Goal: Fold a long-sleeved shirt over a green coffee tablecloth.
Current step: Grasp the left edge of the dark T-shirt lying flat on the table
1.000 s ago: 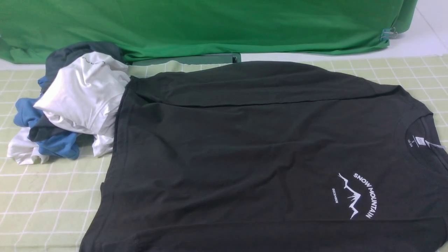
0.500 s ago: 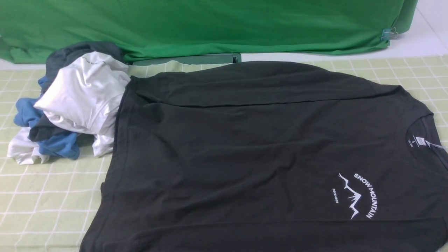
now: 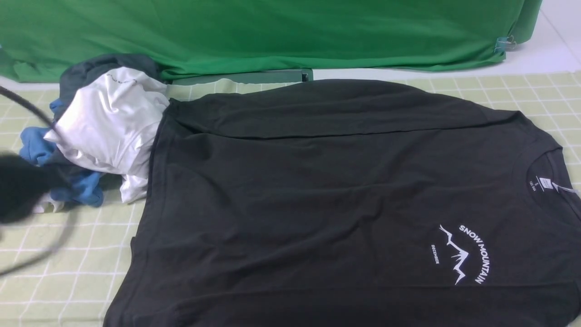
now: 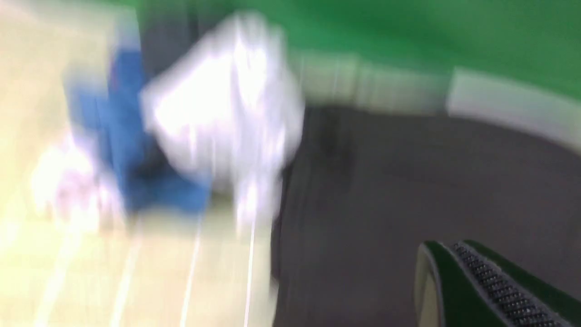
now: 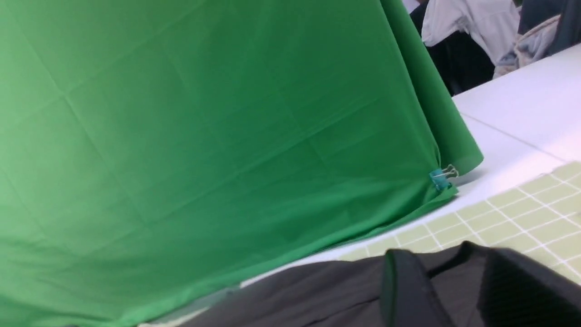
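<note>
Long-sleeved shirt (image 3: 317,204) lying flat, print up, on the checked tablecloth (image 3: 68,263), collar toward the robot's right, hem touching a heap of clothes (image 3: 104,127). A straight edge across the far side suggests one sleeve is already turned in; the body is judged unfolded, so most folds remain. Left arm (image 3: 18,186) appears as a dark blur beside the heap; the left gripper (image 4: 476,290) is clenched. Right gripper (image 5: 458,281) is held up short of the shirt's far edge, fingers apart, grasping nothing
</note>
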Robot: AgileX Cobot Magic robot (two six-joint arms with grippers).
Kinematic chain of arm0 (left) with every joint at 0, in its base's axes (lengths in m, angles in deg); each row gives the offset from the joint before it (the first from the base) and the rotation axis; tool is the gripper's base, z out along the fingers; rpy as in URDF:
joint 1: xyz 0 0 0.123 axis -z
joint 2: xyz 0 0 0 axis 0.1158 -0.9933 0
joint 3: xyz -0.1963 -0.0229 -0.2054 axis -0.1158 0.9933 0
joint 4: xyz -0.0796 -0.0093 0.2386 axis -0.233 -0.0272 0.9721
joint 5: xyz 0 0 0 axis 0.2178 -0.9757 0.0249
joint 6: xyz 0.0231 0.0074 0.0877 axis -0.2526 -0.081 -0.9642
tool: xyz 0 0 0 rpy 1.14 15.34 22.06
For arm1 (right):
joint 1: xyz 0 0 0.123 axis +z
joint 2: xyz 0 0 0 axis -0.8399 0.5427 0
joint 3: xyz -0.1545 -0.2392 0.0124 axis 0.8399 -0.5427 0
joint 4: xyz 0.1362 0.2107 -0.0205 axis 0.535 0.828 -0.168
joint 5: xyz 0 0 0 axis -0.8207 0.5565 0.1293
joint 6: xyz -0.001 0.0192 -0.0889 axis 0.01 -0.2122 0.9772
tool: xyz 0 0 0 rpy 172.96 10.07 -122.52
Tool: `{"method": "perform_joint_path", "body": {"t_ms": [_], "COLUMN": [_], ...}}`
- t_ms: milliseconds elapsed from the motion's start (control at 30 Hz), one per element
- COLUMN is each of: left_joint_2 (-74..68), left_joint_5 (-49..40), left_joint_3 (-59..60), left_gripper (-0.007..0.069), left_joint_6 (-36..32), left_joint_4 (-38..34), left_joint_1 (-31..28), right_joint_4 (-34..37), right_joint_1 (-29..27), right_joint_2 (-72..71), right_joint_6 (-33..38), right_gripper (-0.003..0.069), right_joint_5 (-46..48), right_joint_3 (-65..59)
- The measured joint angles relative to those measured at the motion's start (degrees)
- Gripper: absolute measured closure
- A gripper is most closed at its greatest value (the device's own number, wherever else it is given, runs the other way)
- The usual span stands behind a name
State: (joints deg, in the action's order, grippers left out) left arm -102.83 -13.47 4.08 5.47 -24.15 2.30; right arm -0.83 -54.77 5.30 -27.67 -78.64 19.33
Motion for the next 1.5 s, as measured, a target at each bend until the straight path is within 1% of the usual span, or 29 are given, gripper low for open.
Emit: {"method": "perform_joint_path", "body": {"t_ms": [33, 100, 133, 167, 200, 233, 267, 300, 333, 400, 433, 500, 633, 733, 867, 900, 933, 1100, 1200, 1300, 1367, 1433, 1500], "left_joint_2": [-4.47, -8.20, -9.63, -10.81, -11.41, -11.41, -11.72, -11.92, -12.12, -12.74, -12.90, -14.15, -16.69, -19.68, -24.82, -25.06, -27.14, -31.62, -33.18, -33.68, -34.47, -35.22, -35.61], "left_joint_5": [-4.54, -7.55, -8.26, -8.72, -8.86, -8.86, -9.02, -9.22, -9.37, -9.64, -9.64, -9.09, -6.88, -6.43, -5.35, -5.20, -4.49, -1.17, 0.71, 0.95, 1.01, 0.77, 0.71], "left_joint_3": [0.94, 2.36, 3.16, 3.92, 4.37, 4.37, 4.73, 4.74, 4.74, 4.76, 4.76, 4.81, 4.81, 4.81, 4.81, 4.81, 4.81, 4.81, 4.81, 4.81, 4.81, 4.81, 4.81], "left_gripper": [0.0610, 0.0614, 0.0617, 0.0620, 0.0622, 0.0622, 0.0622, 0.0622, 0.0622, 0.0622, 0.0622, 0.0622, 0.0606, 0.0562, 0.0440, 0.0433, 0.0360, 0.0223, 0.0186, 0.0190, 0.0215, 0.0260, 0.0323], "left_joint_6": [-3.72, -6.78, -7.52, -7.95, -8.04, -7.98, -6.43, -4.19, -1.85, 5.25, 6.39, 11.16, 12.77, 12.77, 12.40, 12.34, 11.96, 11.59, 11.53, 11.41, 11.41, 11.41, 11.41], "left_joint_4": [-2.21, -3.69, -3.90, -3.74, -3.10, -2.92, -0.77, 1.61, 3.82, 10.03, 10.57, 15.32, 16.53, 17.67, 18.44, 18.44, 18.39, 18.05, 17.53, 17.28, 16.89, 16.44, 16.25], "left_joint_1": [0.00, 0.31, 0.93, 2.03, 3.64, 4.01, 7.05, 9.49, 11.55, 16.85, 17.69, 21.42, 23.18, 23.22, 23.22, 23.22, 23.22, 23.22, 23.22, 23.22, 23.22, 23.22, 23.22], "right_joint_4": [0.00, 0.07, 0.08, 0.08, 0.08, 0.08, 0.08, 0.08, 0.08, 0.08, 0.08, 0.08, 0.08, 0.08, 0.13, 0.13, 0.13, 0.18, 0.18, 0.18, 0.18, 0.18, 0.18], "right_joint_1": [0.00, 0.64, 1.42, 2.70, 3.72, 4.28, 6.09, 7.69, 9.38, 13.22, 13.57, 17.52, 22.52, 25.80, 29.24, 29.37, 30.30, 31.05, 31.23, 31.23, 31.23, 31.23, 31.23], "right_joint_2": [0.00, 0.00, -0.05, 0.19, 0.99, 1.23, 3.45, 5.63, 8.25, 14.33, 14.95, 22.41, 32.07, 36.28, 39.76, 39.76, 40.43, 40.45, 40.45, 40.45, 40.45, 40.45, 40.45], "right_joint_6": [-1.44, -3.59, -3.77, -2.69, -1.17, -0.69, 2.95, 5.48, 7.85, 12.42, 12.86, 17.27, 20.43, 20.83, 20.95, 20.95, 20.95, 20.95, 20.95, 21.25, 21.44, 21.81, 21.86], "right_gripper": [0.0416, 0.0449, 0.0479, 0.0540, 0.0588, 0.0596, 0.0631, 0.0645, 0.0652, 0.0659, 0.0659, 0.0661, 0.0661, 0.0659, 0.0659, 0.0659, 0.0659, 0.0659, 0.0659, 0.0659, 0.0657, 0.0655, 0.0652], "right_joint_5": [-0.94, 0.45, 2.75, 7.61, 10.50, 11.21, 16.36, 19.87, 23.22, 29.73, 29.73, 35.47, 40.91, 41.78, 42.35, 42.35, 42.35, 41.55, 41.43, 41.43, 41.43, 41.43, 41.43], "right_joint_3": [0.00, 0.50, 1.43, 4.36, 6.60, 7.85, 11.78, 15.18, 18.53, 25.47, 25.47, 32.50, 38.85, 39.95, 39.97, 39.97, 39.97, 39.57, 39.49, 39.49, 39.49, 39.49, 39.49]}}
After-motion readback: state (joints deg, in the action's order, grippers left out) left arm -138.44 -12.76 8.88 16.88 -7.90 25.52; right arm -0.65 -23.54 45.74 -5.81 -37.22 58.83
